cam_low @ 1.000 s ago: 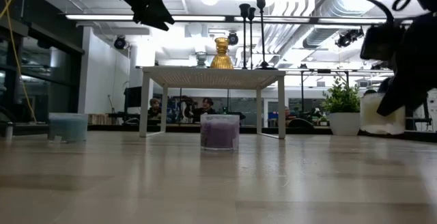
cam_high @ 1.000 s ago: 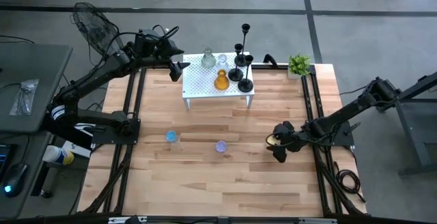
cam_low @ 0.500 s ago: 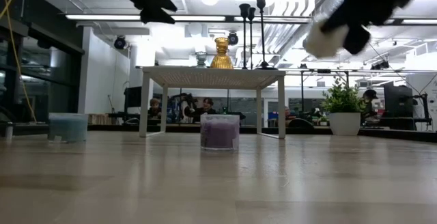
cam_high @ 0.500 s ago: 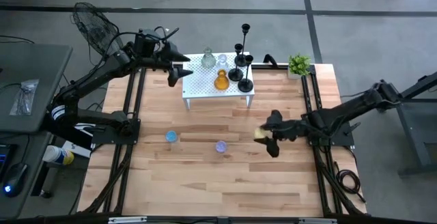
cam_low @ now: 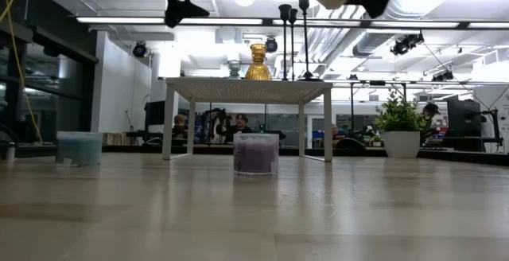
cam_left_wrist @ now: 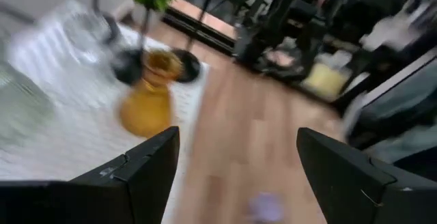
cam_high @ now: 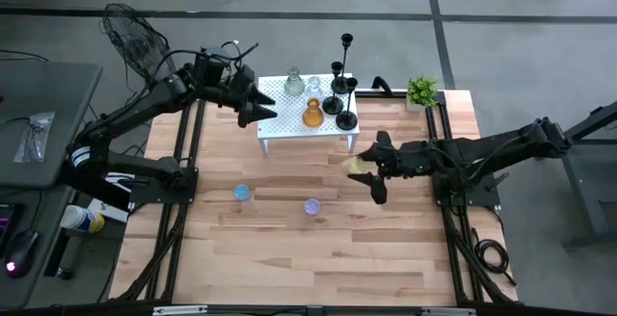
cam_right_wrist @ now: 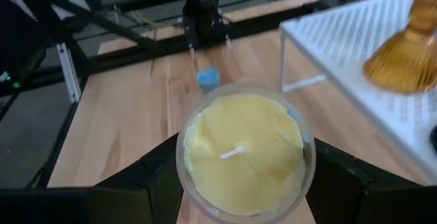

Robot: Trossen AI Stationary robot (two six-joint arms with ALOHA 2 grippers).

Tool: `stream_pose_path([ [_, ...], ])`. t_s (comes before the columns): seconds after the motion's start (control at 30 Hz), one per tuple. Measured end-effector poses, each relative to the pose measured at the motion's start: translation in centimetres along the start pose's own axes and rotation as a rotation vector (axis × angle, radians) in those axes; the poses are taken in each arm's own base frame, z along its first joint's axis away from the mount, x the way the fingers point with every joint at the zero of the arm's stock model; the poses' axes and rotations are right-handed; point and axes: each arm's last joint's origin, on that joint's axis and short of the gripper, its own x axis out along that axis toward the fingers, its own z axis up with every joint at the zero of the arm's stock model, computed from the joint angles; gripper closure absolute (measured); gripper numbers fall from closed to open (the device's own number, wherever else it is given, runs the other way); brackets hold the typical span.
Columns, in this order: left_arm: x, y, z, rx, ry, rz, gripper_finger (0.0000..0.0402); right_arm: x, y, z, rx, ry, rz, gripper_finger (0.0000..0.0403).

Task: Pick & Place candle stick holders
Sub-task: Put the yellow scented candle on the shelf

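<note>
Wooden table [cam_high: 289,249], right hand [cam_high: 359,165] pinching yellow candle jar [cam_right_wrist: 242,149] aloft, left hand [cam_high: 258,104] spread, empty, above white rack [cam_high: 280,123]

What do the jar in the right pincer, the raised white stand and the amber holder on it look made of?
Jar: looks like clear glass, a see-through rim around pale yellow wax with a white wick. White stand: probably painted metal, given its perforated top and thin legs. Amber holder: seems to be tinted glass, glossy and translucent, though plastic can't be ruled out.
</note>
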Motion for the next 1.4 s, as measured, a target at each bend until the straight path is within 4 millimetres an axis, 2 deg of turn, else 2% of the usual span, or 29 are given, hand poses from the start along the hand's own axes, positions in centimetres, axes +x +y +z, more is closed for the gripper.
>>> stream_pose_path([
  [0.2,1.3,-0.8,-0.4,-0.532,0.064,-0.049,0.011,1.8,0.2,1.6,-0.094,0.009,-0.029,0.0171],
  [0.37,2.9,-1.7,-0.6,-0.697,0.124,-0.117,0.011,4.4,0.2,2.5,-0.155,0.041,-0.064,0.0171],
  [0.57,5.0,-2.7,-1.0,-0.79,0.184,-0.15,0.011,6.7,-0.2,3.7,-0.153,0.05,-0.101,0.0171],
  [0.83,7.6,-3.7,-1.2,-0.841,0.192,-0.174,0.011,8.7,-0.9,5.0,-0.134,0.063,-0.116,0.0171],
  [1.13,9.8,-2.9,-1.8,-0.875,0.214,-0.131,0.011,8.9,-2.2,5.8,-0.111,0.051,-0.125,0.0171],
  [1.4,10.1,-2.9,-1.6,-0.877,0.184,-0.14,0.011,9.4,-2.6,5.6,-0.109,0.059,-0.108,0.0168],
])
